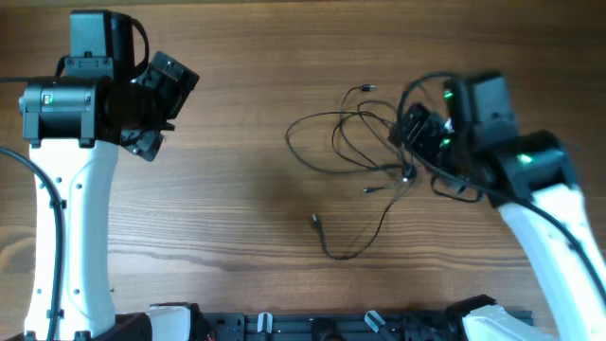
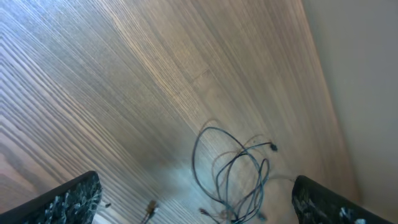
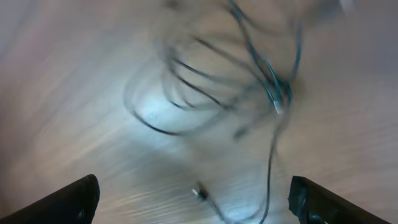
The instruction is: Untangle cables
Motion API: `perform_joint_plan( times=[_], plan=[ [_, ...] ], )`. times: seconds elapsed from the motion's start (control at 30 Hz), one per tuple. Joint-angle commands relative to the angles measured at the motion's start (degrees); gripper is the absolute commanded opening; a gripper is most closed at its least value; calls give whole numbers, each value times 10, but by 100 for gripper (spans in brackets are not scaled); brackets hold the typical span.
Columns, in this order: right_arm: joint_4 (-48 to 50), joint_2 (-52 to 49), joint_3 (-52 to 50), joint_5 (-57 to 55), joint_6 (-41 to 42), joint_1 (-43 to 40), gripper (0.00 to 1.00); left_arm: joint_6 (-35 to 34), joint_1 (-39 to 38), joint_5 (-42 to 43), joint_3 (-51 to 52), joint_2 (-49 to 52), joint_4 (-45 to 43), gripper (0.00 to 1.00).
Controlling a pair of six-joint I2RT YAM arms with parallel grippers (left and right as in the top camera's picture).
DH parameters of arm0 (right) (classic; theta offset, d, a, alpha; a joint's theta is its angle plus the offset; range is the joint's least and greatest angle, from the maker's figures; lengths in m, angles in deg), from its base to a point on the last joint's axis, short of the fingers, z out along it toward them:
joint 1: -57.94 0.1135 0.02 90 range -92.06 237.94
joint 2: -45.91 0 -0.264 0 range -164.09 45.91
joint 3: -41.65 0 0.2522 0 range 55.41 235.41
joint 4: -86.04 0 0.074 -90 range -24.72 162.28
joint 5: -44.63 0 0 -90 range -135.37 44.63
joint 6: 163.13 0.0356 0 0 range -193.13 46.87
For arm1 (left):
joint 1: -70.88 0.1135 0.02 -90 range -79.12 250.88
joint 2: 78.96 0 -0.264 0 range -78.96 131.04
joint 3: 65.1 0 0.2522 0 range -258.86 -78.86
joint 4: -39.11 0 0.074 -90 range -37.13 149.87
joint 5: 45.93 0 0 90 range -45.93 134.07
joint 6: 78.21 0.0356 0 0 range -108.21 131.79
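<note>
Cables (image 1: 363, 116) — seemingly tangled — beside right gripper (image 1: 415, 126)

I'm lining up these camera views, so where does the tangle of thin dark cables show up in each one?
Overhead: the tangle of thin dark cables lies right of centre, in the upper half.
Left wrist: lower middle, slightly right.
Right wrist: upper middle, blurred.
Shared landmark: the loose plug end lying apart from the tangle.
</note>
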State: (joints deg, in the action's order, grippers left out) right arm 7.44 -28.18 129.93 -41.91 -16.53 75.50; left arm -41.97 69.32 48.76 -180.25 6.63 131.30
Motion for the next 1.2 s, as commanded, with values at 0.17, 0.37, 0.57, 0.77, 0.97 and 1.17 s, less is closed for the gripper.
perform_joint_plan(
  times=[0.17, 0.37, 0.57, 0.77, 0.97, 1.17],
  plan=[
    [43, -140, -191, 112, 397, 0, 100, 58, -2, 6, 2, 0, 12, 100],
    [167, -172, -194, 90, 480, -21, 99, 88, -2, 4, 2, 0, 32, 100],
    [209, -172, -194, 52, 466, -84, 99, 116, -2, 0, 2, 0, 43, 100],
    [173, -172, -194, 20, 409, -131, 97, 116, -2, 0, 2, 0, 48, 100],
    [176, -180, -195, 8, 394, -130, 84, 116, -2, 0, 2, 0, 54, 100],
    [170, -209, -195, 51, 353, -129, 75, 116, -2, 0, 2, 0, 54, 100]
  ],
)
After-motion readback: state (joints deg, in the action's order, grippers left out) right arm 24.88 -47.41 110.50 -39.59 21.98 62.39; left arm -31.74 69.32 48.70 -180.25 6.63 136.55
